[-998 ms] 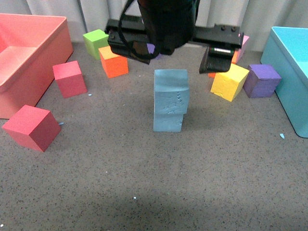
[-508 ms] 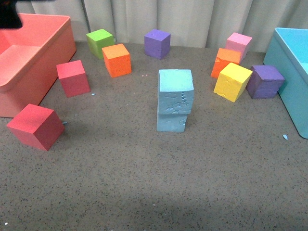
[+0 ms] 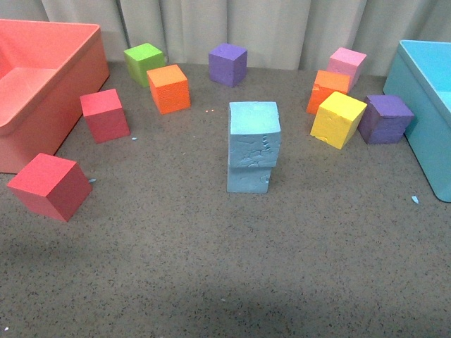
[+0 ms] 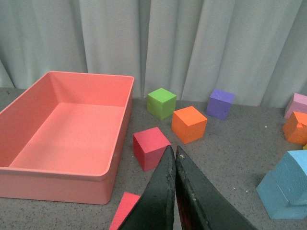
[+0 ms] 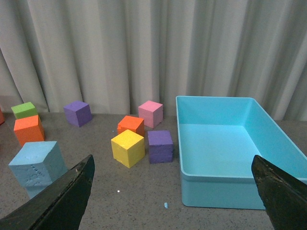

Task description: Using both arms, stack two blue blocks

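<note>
Standing stacked: two blue blocks [image 3: 252,144], untouched.

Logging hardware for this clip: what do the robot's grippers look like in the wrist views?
Little shows. The left gripper appears as two black, flat, tapering fingers with slightly scuffed edges and a trace of red near the base. The right gripper shows only two black, matte, blunt fingertips at the picture's edges. No cables or markings are visible; the front view shows neither arm.

The light is bright, soft and even in all three views. Blocks throw only faint, short shadows on the grey table [image 3: 211,267]. Nothing glares. The dark fingers [image 4: 192,201] look a bit blurry up close; things beyond them look sharp.
</note>
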